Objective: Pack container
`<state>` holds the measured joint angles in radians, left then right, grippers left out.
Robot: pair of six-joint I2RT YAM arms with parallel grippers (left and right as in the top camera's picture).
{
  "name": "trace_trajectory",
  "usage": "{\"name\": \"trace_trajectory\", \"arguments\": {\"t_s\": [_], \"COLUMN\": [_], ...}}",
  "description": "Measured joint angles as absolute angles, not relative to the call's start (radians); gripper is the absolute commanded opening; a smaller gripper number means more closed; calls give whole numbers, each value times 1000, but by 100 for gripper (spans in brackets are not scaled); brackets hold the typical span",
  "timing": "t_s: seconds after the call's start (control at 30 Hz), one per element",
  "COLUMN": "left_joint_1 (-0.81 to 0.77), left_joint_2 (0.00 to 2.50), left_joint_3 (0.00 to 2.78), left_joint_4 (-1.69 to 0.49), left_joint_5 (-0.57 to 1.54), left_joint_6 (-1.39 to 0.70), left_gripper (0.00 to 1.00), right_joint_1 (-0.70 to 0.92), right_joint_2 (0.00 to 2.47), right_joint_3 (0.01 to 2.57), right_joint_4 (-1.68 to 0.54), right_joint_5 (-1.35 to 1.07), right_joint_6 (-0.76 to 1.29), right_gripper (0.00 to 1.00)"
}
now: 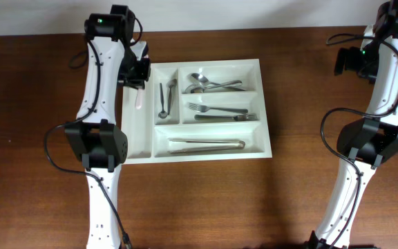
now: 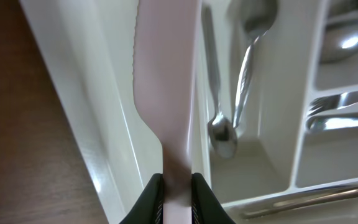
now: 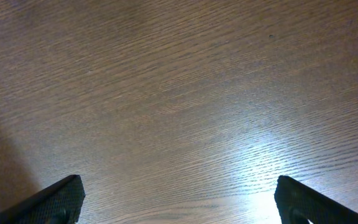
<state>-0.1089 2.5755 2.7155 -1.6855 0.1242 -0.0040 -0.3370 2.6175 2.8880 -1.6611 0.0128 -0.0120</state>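
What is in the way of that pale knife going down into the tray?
Nothing visible. The left gripper holds the knife over the tray's bare leftmost compartment; the spoons lie one compartment over.

A large white rectangular container (image 1: 206,156) is laid flat on the counter, its five compartments facing up. Teaspoons (image 1: 163,100) are held in the second narrow compartment, spoons (image 1: 209,84), forks (image 1: 216,108) and tongs (image 1: 206,144) in the three long ones. A pink knife (image 2: 165,93), smooth-edged, is gripped between the left fingers (image 2: 148,202) over the leftmost narrow compartment.
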Motion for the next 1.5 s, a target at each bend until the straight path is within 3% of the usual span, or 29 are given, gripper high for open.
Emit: {"name": "trace_trajectory", "arguments": {"t_s": [0.43, 0.63, 0.77, 0.87, 1.27, 1.5], "left_joint_1": [-109, -109, -109, -109, -109, -109], "left_joint_2": [2576, 2576, 2576, 2576, 2577, 2489], "left_joint_3": [2524, 2523, 2522, 2522, 2658, 2857], "left_joint_4": [-1687, -1687, -1687, -1687, -1687, -1684], "left_joint_5": [105, 93, 90, 88, 74, 67], "left_joint_6": [-38, -52, -61, -72, -44, -32], "left_gripper": [2, 30, 64, 84, 99, 100], "right_joint_1": [-337, -337, -337, -337, -337, -337], "right_joint_2": [2617, 2617, 2617, 2617, 2617, 2617], "right_joint_3": [2888, 2888, 2888, 2888, 2888, 2888], "right_joint_4": [-1661, -1661, -1661, -1661, -1661, -1661], "right_joint_5": [13, 13, 13, 13, 12, 13], "right_joint_6": [-13, -12, -12, -12, -12, -12], "right_gripper": [99, 99, 99, 99, 99, 99]}}
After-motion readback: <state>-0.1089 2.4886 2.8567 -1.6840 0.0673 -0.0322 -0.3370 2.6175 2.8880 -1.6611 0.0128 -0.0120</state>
